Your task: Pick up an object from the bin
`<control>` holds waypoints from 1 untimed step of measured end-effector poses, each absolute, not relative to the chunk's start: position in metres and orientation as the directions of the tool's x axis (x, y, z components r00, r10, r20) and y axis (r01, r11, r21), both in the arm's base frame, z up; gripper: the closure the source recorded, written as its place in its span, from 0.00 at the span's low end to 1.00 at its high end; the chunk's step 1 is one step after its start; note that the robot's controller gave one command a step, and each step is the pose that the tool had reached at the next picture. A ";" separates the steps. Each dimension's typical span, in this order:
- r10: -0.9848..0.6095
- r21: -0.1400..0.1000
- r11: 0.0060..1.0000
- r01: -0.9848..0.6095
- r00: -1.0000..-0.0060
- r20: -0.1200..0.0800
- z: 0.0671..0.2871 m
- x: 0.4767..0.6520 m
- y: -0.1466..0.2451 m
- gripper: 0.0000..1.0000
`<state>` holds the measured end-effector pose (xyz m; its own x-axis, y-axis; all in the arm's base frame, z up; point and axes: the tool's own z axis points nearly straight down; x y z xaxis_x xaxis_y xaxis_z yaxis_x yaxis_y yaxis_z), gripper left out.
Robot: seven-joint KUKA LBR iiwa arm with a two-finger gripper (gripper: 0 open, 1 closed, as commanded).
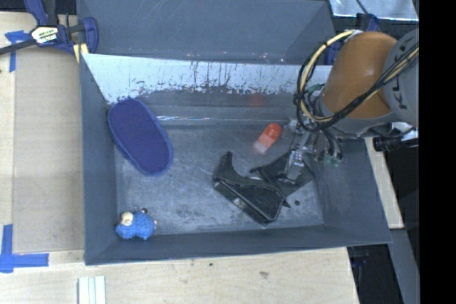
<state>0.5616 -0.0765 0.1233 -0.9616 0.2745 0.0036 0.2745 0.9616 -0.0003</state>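
Claw (pixel 294 171) over black object (pixel 251 197), long axis upper-left to lower-right

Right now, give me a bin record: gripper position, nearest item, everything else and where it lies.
bin: grey metal bin
gripper: gripper, low on the bin's right side
under gripper: black angular object, on the floor right of centre
close by: orange-red piece, up and left of the gripper
left side: blue oval pad
front-left corner: small blue toy with a pale head
held: cannot tell
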 end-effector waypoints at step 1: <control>-0.377 0.000 0.926 -0.377 -0.926 0.000 0.073 0.556 -0.066 0.00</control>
